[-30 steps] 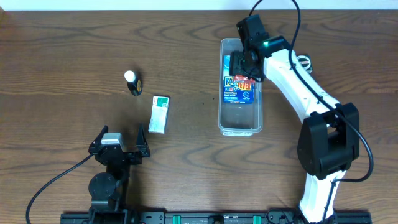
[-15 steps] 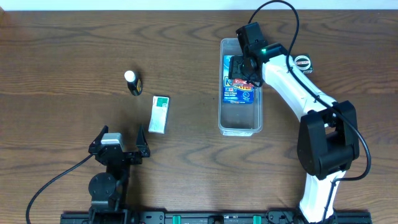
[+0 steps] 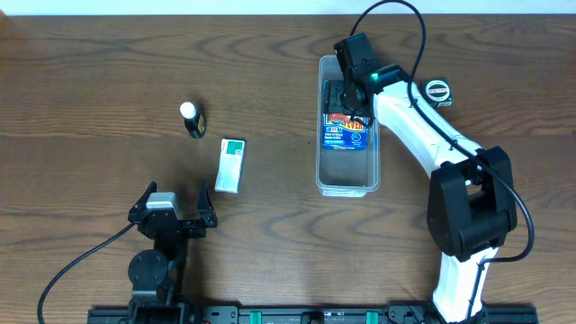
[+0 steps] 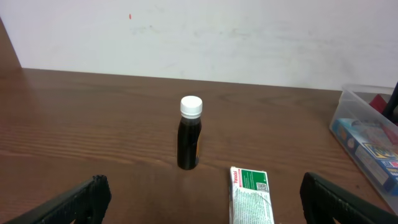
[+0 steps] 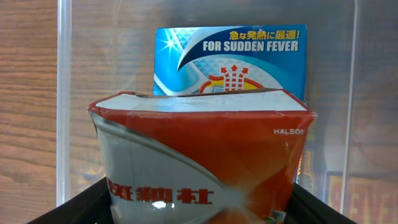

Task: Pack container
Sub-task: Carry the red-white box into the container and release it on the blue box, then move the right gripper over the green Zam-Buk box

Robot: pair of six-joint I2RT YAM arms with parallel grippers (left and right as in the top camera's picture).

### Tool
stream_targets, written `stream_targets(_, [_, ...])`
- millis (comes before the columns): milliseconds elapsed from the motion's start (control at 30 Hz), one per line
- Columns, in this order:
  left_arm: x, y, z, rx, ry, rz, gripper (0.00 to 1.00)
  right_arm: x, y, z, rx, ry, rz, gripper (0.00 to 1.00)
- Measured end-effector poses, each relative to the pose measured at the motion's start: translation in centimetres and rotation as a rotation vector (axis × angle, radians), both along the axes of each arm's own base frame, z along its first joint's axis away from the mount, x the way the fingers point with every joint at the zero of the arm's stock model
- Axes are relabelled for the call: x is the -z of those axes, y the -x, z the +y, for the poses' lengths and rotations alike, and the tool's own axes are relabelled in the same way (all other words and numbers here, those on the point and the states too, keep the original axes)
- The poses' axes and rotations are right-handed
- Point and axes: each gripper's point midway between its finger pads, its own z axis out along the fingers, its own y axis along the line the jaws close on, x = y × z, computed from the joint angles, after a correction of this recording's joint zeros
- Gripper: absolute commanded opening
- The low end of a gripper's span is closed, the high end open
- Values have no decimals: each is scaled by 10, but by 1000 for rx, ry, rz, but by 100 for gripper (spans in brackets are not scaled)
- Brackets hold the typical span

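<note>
Overhead, we see the clear container [image 3: 347, 175] right of centre on the table [image 3: 270, 72], our right gripper [image 3: 349, 94] above its far end gripping a red box [image 5: 199, 149], blue box [image 5: 230, 56] lying inside, left gripper [image 3: 176, 194] jaws wide apart.

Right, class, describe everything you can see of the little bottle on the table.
The bottle is small and dark, with a white cap and a hint of orange label down one side. It stands upright on the brown wooden table, with its cap on. Only the table touches it. The green box lies close by but apart from it.
</note>
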Motion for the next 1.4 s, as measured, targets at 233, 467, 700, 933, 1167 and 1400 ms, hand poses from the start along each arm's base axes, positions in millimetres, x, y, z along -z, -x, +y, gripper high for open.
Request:
stream_targets(233, [0, 0, 0, 0, 0, 0, 98, 2, 3, -1, -1, 6, 14, 70])
stream_targets(467, [0, 0, 0, 0, 0, 0, 98, 2, 4, -1, -1, 7, 16, 73])
stream_targets(700, [0, 0, 0, 0, 0, 0, 98, 2, 3, -1, -1, 6, 14, 74])
stream_targets(933, [0, 0, 0, 0, 0, 0, 98, -5, 1, -2, -20, 5, 13, 78])
stream_targets(1167, [0, 0, 0, 0, 0, 0, 98, -97, -25, -17, -105, 0, -156, 82])
stream_targets(1400, [0, 0, 0, 0, 0, 0, 98, -184, -29, -121, -53, 141, -319, 86])
